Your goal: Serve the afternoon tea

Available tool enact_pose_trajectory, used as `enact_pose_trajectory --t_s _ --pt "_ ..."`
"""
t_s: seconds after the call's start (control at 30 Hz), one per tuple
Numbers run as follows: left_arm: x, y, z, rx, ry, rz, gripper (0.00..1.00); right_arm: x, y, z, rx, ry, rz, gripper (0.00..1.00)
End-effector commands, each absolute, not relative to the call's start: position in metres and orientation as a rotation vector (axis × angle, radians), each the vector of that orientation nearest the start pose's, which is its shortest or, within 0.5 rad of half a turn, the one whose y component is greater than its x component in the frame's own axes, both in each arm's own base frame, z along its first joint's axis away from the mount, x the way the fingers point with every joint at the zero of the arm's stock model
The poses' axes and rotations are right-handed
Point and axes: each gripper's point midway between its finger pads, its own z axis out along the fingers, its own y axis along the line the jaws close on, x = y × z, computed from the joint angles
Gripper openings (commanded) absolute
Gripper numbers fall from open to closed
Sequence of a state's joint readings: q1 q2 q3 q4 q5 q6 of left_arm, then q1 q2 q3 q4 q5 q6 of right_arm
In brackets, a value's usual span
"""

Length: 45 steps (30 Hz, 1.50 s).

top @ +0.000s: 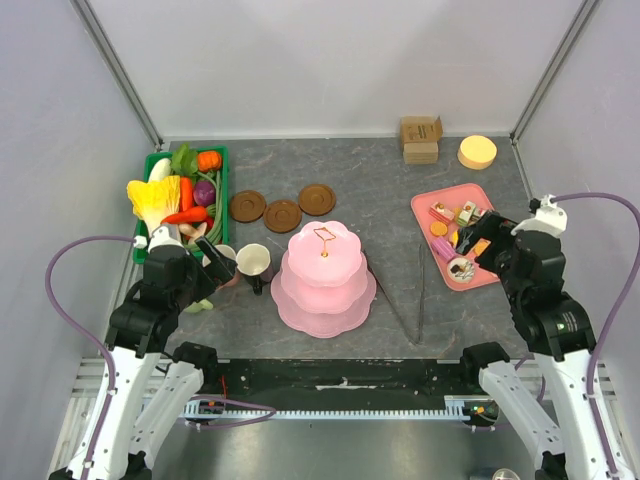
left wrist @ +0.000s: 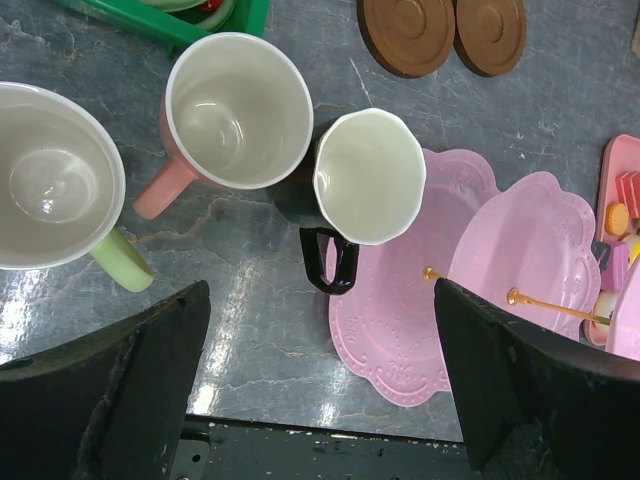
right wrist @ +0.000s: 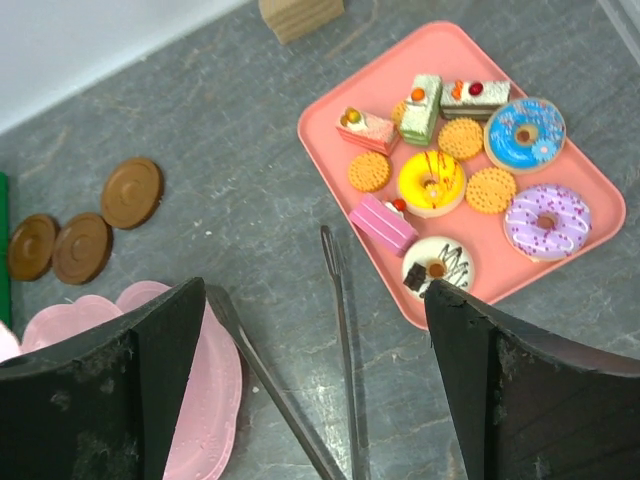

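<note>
- Stand [top: 325, 270]: pink, three scalloped tiers, upright, gold loop on top. It sits mid-table [top: 400, 175], nearer the near edge.
- Mugs: just left of the stand, all upright and white inside.
- Dark mug [left wrist: 365, 180]: closest to the stand, handle toward the near edge.
- Pink mug [left wrist: 235, 110]: handle toward the near-left corner.
- Pale mug [left wrist: 50, 190]: leftmost, green handle toward the near-right.
- Saucers [top: 282, 213]: three, brown, flat. Their row runs left–right behind the stand.
- Tray [right wrist: 445, 55]: pink, on the right side, long axis roughly far–near and slightly skewed.
- On the tray: purple donut [right wrist: 547, 221], blue, yellow and white donuts, four orange biscuits [right wrist: 369, 171], cake slices [right wrist: 365, 128].
- Tongs [top: 410, 300]: metal, between stand and tray. The joined end points at the near edge and the tips are spread.
- Left gripper [left wrist: 320, 400]: spread wide, empty, above the mugs.
- Right gripper [right wrist: 320, 390]: spread wide, empty, above the tongs and the tray's near end.
</note>
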<state>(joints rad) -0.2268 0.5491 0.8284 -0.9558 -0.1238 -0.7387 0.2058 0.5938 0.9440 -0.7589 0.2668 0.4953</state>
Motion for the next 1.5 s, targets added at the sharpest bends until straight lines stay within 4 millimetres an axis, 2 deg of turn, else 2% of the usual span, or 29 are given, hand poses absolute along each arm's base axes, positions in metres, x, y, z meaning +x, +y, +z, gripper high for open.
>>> enact_pose_trajectory --t_s 0.0,0.13,0.2,0.3,0.4,0.57,0.67,0.77,0.83,1.0,1.13,1.3,1.47 --pt "0.186 -0.049 0.207 -0.594 2.154 -0.381 0.99 0.214 0.024 0.321 0.371 1.757 0.273 0.98" --pt "0.187 -0.047 0.206 -0.578 2.157 -0.362 0.98 0.204 0.049 0.34 0.181 1.734 0.381 0.98" --pt "0.186 -0.045 0.205 -0.571 2.158 -0.345 0.98 0.201 0.057 0.347 0.139 1.722 0.424 0.98" --pt "0.185 -0.044 0.205 -0.572 2.153 -0.344 0.99 0.201 0.073 0.345 0.044 1.752 0.482 0.98" --pt "0.184 -0.044 0.204 -0.572 2.152 -0.349 0.98 0.205 0.101 0.319 -0.082 1.901 0.595 0.98" --pt "0.184 -0.043 0.198 -0.591 2.159 -0.337 0.98 0.223 0.123 0.268 -0.135 2.098 0.629 0.98" --pt "0.184 -0.042 0.196 -0.594 2.164 -0.333 0.98 0.225 0.135 0.223 -0.135 2.23 0.477 0.98" --pt "0.184 -0.041 0.196 -0.596 2.161 -0.324 0.98 0.219 0.137 0.174 -0.154 2.375 0.184 0.98" --pt "0.184 -0.04 0.195 -0.601 2.161 -0.322 0.98 0.212 0.138 0.152 -0.169 2.409 0.023 0.98" --pt "0.184 -0.04 0.192 -0.603 2.169 -0.313 0.99 0.184 0.138 0.097 -0.197 2.559 -0.119 0.98" --pt "0.184 -0.04 0.191 -0.606 2.171 -0.309 0.99 0.166 0.129 0.072 -0.181 2.626 -0.151 0.98" --pt "0.185 -0.039 0.19 -0.618 2.17 -0.303 0.99 0.154 0.136 0.049 -0.215 2.681 -0.068 0.98" --pt "0.185 -0.038 0.189 -0.617 2.174 -0.3 0.99 0.162 0.136 0.035 -0.164 2.642 -0.077 0.98"
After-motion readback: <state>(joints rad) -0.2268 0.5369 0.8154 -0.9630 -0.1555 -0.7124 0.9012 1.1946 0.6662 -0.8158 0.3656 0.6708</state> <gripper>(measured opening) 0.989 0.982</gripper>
